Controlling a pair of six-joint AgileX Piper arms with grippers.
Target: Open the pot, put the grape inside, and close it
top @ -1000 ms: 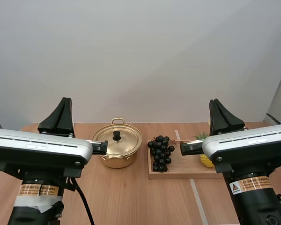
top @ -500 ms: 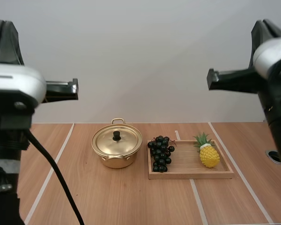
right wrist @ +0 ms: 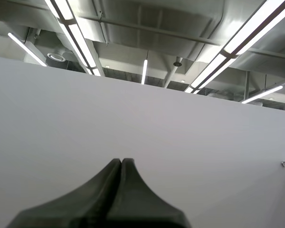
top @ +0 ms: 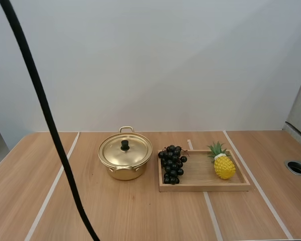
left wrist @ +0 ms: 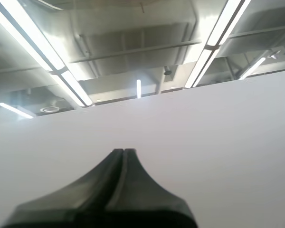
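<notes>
A golden pot (top: 124, 161) stands at mid-table with its lid (top: 125, 149) on, a black knob on top. To its right lies a dark bunch of grapes (top: 172, 164) at the left end of a wooden tray (top: 205, 186). My left gripper (left wrist: 123, 151) is shut on nothing, its fingers lying together as one dark wedge against a white wall. In the right wrist view my right gripper (right wrist: 121, 160) is likewise shut and holds nothing, raised toward the wall.
A yellow toy pineapple (top: 223, 164) lies on the tray's right half. A round hole (top: 297, 167) is set in the table at the far right. White lines run across the wooden tabletop (top: 140, 211).
Both arms have risen out of the high view, from low over the near table to above the frame. The pot, grapes and tray have not moved.
</notes>
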